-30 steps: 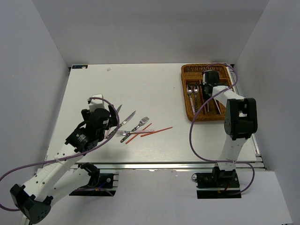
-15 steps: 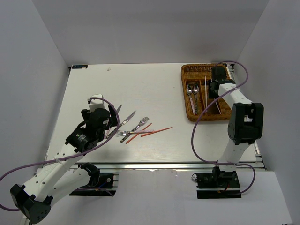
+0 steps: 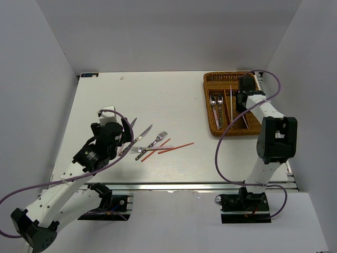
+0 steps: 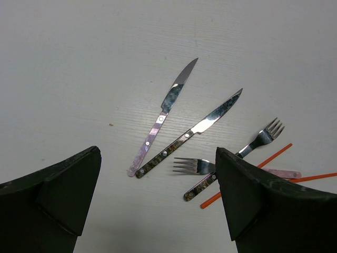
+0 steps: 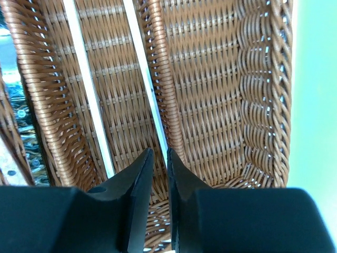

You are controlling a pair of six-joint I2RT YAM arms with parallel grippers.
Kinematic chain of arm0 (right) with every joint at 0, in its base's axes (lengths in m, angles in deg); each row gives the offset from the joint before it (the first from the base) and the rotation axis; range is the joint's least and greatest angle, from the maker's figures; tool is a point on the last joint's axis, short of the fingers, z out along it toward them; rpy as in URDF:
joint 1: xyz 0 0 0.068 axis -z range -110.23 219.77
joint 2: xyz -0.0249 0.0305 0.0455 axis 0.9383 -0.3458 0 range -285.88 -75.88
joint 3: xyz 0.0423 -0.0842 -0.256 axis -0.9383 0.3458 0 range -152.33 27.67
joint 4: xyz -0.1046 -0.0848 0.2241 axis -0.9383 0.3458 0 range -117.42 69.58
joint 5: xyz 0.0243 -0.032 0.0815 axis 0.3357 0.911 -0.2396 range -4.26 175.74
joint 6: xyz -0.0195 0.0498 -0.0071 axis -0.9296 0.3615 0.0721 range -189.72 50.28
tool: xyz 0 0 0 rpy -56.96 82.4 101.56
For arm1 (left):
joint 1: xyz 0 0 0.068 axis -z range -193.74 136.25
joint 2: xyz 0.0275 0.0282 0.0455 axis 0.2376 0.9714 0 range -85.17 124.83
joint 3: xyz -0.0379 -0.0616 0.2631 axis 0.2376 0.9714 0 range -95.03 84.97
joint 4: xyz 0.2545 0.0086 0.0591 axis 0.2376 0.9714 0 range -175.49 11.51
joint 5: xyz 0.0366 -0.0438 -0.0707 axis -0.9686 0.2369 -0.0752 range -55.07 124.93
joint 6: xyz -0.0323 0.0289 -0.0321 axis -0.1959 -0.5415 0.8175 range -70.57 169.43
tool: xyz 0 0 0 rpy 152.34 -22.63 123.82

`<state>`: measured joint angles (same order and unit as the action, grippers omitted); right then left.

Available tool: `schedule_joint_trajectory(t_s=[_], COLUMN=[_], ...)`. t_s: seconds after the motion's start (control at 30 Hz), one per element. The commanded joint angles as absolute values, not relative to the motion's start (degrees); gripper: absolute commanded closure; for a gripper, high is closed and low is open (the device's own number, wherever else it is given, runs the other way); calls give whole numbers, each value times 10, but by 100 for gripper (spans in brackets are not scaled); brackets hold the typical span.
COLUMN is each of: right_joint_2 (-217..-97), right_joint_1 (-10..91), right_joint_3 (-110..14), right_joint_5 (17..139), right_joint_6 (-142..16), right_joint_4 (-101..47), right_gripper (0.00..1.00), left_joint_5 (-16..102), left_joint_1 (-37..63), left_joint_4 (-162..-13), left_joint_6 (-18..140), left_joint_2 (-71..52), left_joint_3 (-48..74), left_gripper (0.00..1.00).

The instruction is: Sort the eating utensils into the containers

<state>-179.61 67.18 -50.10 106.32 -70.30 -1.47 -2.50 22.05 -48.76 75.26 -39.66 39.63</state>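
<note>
The wicker tray [image 3: 231,134] stands at the back right. Two silver spoons [image 3: 215,101] lie in one slot, white chopsticks [image 3: 230,105] in another. My right gripper [image 3: 244,90] is over the tray's far end. In the right wrist view the gripper [image 5: 160,153] is slightly open above a white chopstick [image 5: 142,58] that leans along a slot divider [image 5: 163,89]; a second white chopstick [image 5: 87,84] lies in the slot to its left. My left gripper [image 4: 157,153] is open and empty above two knives [image 4: 164,110] [image 4: 200,126], two forks [image 4: 194,166] [image 4: 266,134] and red chopsticks [image 4: 266,161].
The loose cutlery lies in a cluster [image 3: 152,143] at the table's front middle, just right of the left arm. A brown wicker divider stands in the tray beside the spoons. Grey walls enclose the table on three sides.
My right gripper has shifted to the right and a little farther back over the tray. The left arm and the loose cutlery have not moved.
</note>
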Motion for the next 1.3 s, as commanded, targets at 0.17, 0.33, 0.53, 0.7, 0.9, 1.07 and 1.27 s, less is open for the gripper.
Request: schedule_joint_trajectory(t_s=[0.17,0.33,0.53,0.7,0.9,1.07,1.27], right_joint_2=[-1820,-1844,-1890,-1915,-1930,-1893,-1894], right_joint_1=[672,672,672,672,672,672,672], right_joint_3=[-500,-527,-573,-589,-598,-582,-627], right_joint_5=[994,961,955,950,933,952,951], right_joint_6=[-702,-701,-701,-702,-701,-701,-702], right_joint_4=[-71,-91,-87,-107,-94,-77,22], right_gripper=[70,64,63,66,94,100,100], left_joint_5=[-22,-23,-21,-23,-25,-23,-24], left_joint_1=[219,219,219,219,219,219,219], left_joint_4=[-501,-502,-501,-500,-499,-500,-500], left_joint_6=[747,747,747,747,747,747,747], left_joint_2=[-409,-411,-397,-396,-385,-382,-384], left_joint_3=[400,401,399,399,397,397,398], left_gripper=[2,2,2,2,2,2,2])
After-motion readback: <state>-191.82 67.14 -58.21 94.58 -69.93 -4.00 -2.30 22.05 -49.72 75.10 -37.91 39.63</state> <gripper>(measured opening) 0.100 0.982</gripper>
